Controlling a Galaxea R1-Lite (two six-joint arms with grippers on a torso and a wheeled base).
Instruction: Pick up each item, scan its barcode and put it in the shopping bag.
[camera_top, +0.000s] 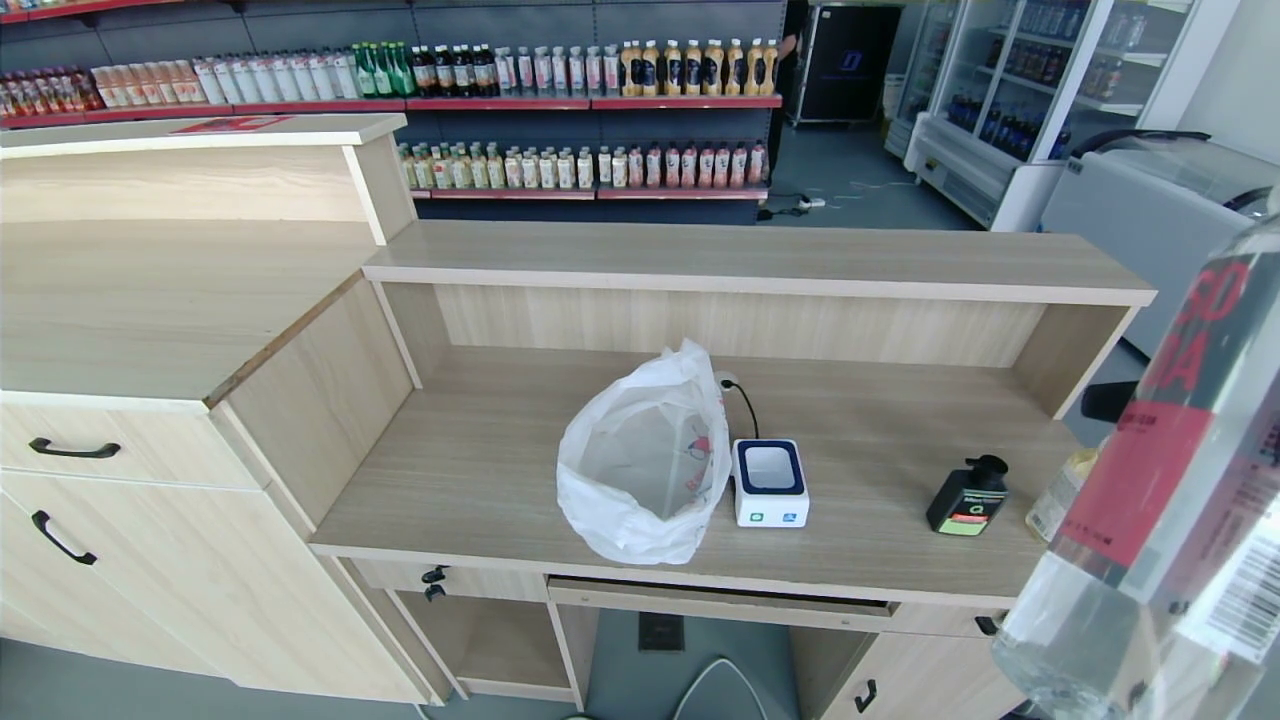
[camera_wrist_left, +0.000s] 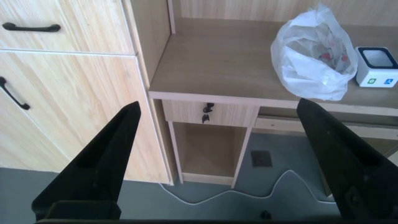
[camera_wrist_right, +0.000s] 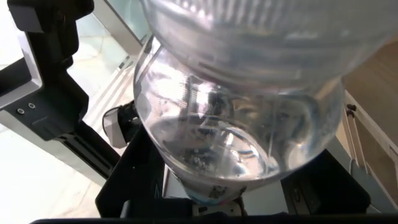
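At the right edge of the head view, a clear plastic bottle with a red label (camera_top: 1160, 470) is held aloft, judged clamped in the right pincer (camera_wrist_right: 217, 180). Its barcode (camera_top: 1245, 600), shown there while the right wrist view gives the top, should be turned towards the white, blue-rimmed scanner box (camera_top: 769, 482) beside the white plastic shopping bag (camera_top: 645, 455). The left pincer (camera_wrist_left: 219, 109) is spread wide and empty.

Clear red-labelled bottle (camera_top: 1135, 500), white bag (camera_top: 640, 460), white-and-navy scanner (camera_top: 770, 487).

Shop: drink shelves (camera_top: 560, 80), fridges (camera_top: 1010, 90), checkout counter (camera_top: 900, 440).
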